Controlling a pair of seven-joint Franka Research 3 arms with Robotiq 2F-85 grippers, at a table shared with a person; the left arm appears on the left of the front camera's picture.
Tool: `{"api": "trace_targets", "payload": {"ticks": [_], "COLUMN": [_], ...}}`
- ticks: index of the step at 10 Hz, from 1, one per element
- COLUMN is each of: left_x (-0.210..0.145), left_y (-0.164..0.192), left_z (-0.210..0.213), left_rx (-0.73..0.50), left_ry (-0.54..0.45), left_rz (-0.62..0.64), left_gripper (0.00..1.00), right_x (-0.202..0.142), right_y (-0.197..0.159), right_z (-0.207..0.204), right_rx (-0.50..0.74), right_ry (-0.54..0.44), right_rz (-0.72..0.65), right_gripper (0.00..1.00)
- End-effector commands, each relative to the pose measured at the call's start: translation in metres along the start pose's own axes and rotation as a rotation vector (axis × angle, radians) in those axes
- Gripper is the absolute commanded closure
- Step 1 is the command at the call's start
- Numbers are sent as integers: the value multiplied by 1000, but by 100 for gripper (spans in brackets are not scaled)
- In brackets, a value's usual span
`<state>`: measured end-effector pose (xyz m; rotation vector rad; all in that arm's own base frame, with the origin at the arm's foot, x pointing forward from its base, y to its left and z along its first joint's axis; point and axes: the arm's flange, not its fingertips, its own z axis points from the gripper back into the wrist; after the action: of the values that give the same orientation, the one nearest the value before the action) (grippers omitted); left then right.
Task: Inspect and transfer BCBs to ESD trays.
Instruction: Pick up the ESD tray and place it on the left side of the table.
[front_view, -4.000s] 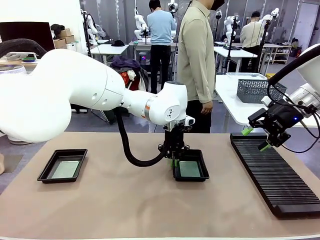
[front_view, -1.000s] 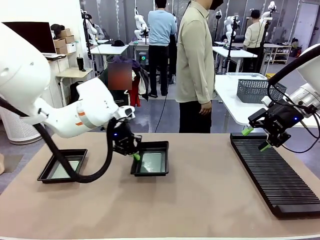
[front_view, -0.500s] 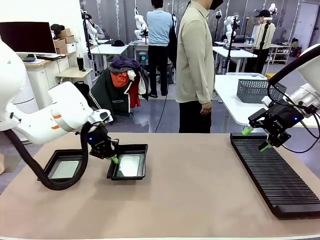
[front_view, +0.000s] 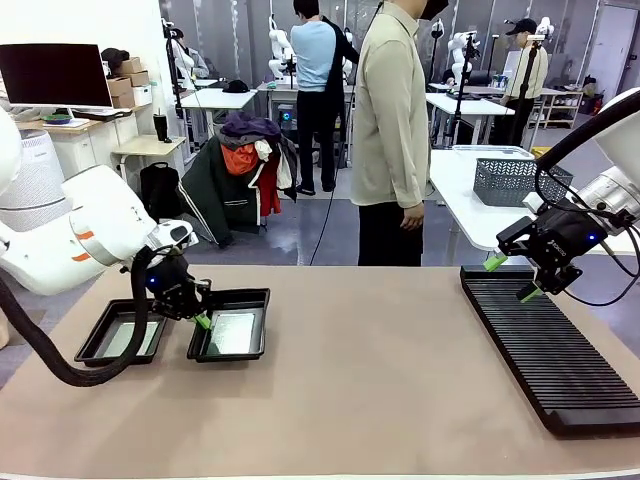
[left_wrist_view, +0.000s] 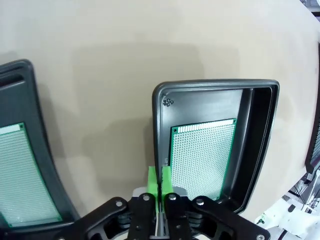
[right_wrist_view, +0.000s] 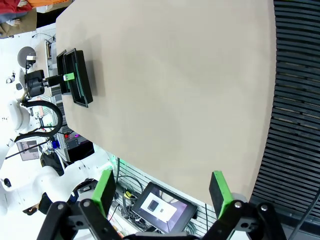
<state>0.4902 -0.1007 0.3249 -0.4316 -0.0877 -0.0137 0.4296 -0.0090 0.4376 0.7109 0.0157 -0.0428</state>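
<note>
White arms (front_view: 85, 245), green-padded black grippers

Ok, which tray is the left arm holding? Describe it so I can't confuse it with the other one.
On the tan table, look at its left end, where two black trays sit side by side. It's the right-hand tray, with a green board inside. Unlike its neighbour, the left gripper is shut on its rim.

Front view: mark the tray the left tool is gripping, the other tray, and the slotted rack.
Gripped tray (front_view: 252, 296), front view, far rim.
Other tray (front_view: 92, 345), front view, left rim.
Slotted rack (front_view: 545, 350), front view, middle of the ribbed surface.
</note>
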Motion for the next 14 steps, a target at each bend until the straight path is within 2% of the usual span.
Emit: {"api": "trace_targets", "payload": {"ticks": [1, 8, 14], "left_x": [-5, 4, 13], "left_y": [15, 38, 33], "left_z": [6, 1, -4], "left_rx": [-31, 24, 75], "left_ry": [-18, -19, 15], "left_rz": [-5, 35, 47], "left_gripper": [100, 100, 100], "right_x": [-2, -2, -2], "right_y": [2, 2, 2], "right_z": [0, 0, 0], "right_rx": [-10, -10, -10], "right_ry": [-4, -4, -4], "right_rz": [-18, -18, -18], "right_gripper": [0, 0, 0]}}
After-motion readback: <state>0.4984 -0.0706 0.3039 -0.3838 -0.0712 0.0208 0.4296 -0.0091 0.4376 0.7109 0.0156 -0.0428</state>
